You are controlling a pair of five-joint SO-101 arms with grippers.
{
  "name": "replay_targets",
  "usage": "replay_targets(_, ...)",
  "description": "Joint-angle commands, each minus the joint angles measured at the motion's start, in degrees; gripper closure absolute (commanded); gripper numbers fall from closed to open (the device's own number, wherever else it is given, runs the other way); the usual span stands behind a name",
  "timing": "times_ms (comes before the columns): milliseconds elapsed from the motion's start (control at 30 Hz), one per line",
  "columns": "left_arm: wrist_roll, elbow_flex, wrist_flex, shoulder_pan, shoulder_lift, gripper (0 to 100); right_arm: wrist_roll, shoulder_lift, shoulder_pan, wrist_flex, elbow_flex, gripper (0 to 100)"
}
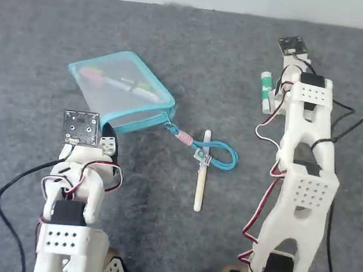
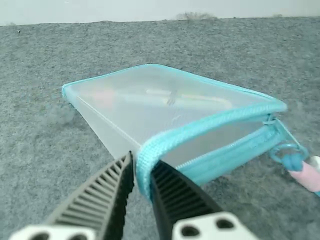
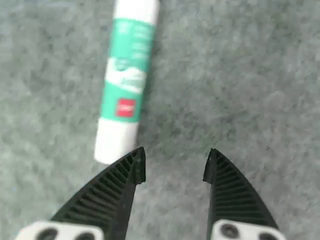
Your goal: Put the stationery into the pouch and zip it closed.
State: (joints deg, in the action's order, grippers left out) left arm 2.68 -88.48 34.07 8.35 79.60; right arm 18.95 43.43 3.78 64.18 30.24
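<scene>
Left gripper (image 2: pixel 142 170): ribbed black jaws clenched on the teal fabric-bound corner of the pouch (image 2: pixel 165 107), a flat translucent plastic case lying on the grey felt-like table (image 1: pixel 49 31). Right gripper (image 3: pixel 174 162): jaws spread, grasping nothing, with the cylindrical green-and-white glue stick (image 3: pixel 125 80) just beside one fingertip. A slim white pen (image 1: pixel 201 177) lies by the pouch's blue cord loop (image 1: pixel 228 157).

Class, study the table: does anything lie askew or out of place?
Yes. The zip-pull cord lies looped across the thin white stick, so they may snag. The glue stick lies apart, outside the pouch.
</scene>
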Motion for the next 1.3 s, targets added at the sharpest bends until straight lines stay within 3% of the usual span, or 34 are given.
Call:
replay_targets(0,0.44,1.01,-1.93,-0.70,0.79,99,0.44,-1.63,-1.01,-0.40,4.75,80.5)
replay_targets(300,0.35,1.01,-1.76,-3.34,0.79,99,0.00,-9.71,-4.18,4.97,4.92,80.5)
replay_targets(533,0.35,0.92,-1.67,-3.34,0.79,99,-0.09,-7.78,-8.92,1.80,4.66,80.8)
replay_targets(867,0.35,0.92,-1.67,-3.34,0.79,99,0.09,0.31,-6.11,-4.44,4.92,80.8)
replay_targets(1267,0.35,0.92,-1.67,-3.69,0.79,99,0.53,4.53,-5.67,-3.47,4.92,80.9)
